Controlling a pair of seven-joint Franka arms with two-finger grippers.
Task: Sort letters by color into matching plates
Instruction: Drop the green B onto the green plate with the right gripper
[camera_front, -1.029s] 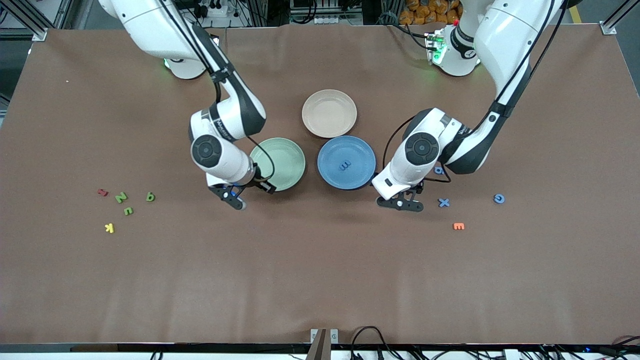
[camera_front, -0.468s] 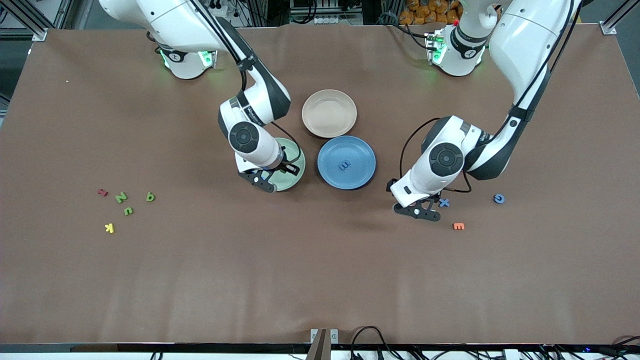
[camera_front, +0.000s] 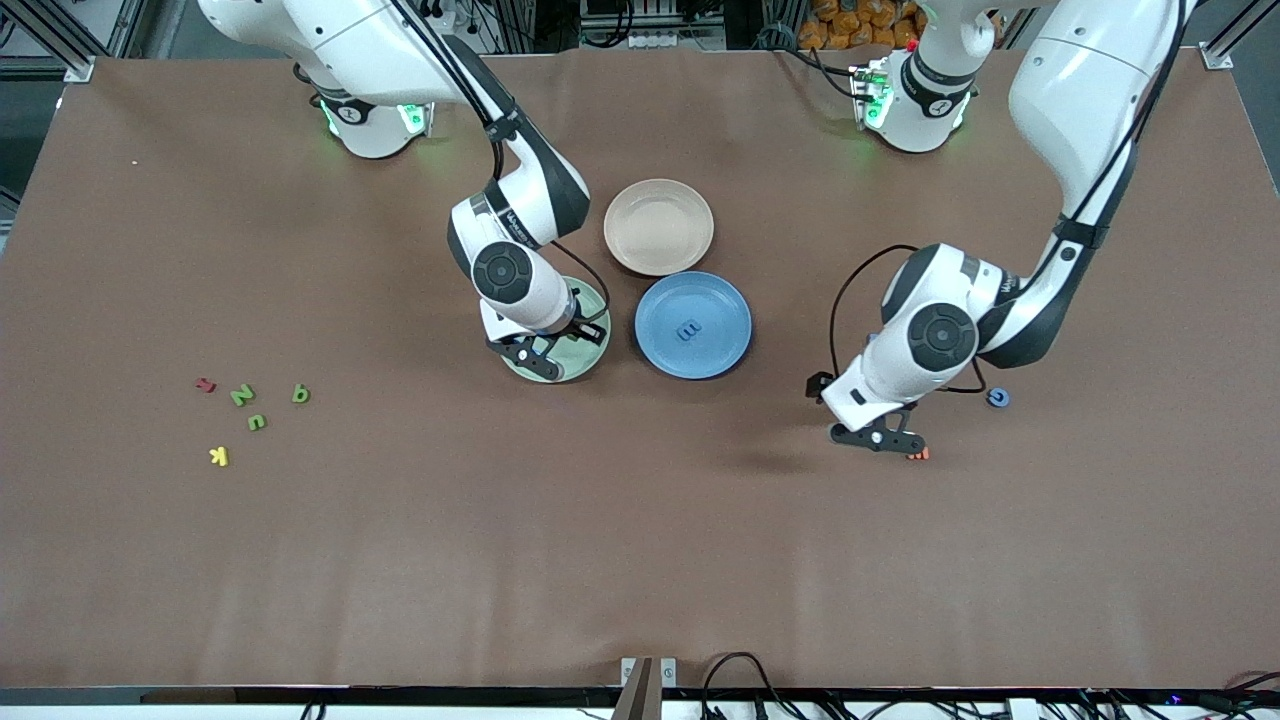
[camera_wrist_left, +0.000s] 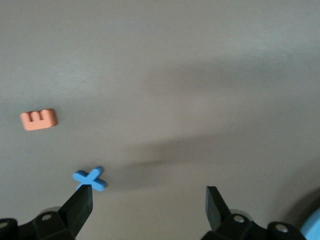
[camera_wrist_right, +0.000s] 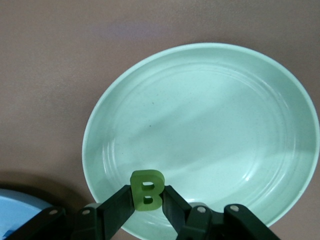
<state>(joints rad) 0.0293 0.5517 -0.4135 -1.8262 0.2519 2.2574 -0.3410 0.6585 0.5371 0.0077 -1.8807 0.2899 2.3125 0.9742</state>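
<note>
My right gripper (camera_front: 540, 352) hangs over the pale green plate (camera_front: 572, 368), shut on a green letter B (camera_wrist_right: 146, 189) held upright above the plate's rim (camera_wrist_right: 210, 125). The blue plate (camera_front: 722, 345) beside it holds one blue letter (camera_front: 688, 329). My left gripper (camera_front: 880, 440) is open over bare table toward the left arm's end. A blue X (camera_wrist_left: 90, 178) lies by one fingertip (camera_wrist_left: 82, 200), with nothing between the fingers. Another blue letter (camera_front: 998, 398) lies on the table nearby. Three green letters (camera_front: 242, 394), (camera_front: 301, 393), (camera_front: 257, 422) lie toward the right arm's end.
A beige plate (camera_front: 658, 226) stands farther from the front camera than the blue plate. An orange E (camera_wrist_left: 39, 119) lies near the blue X. A red letter (camera_front: 205, 384) and a yellow K (camera_front: 219, 456) lie among the green letters.
My right gripper has carried the green B from beside the green plate to over it. My left gripper has moved away from the blue plate to over the blue X.
</note>
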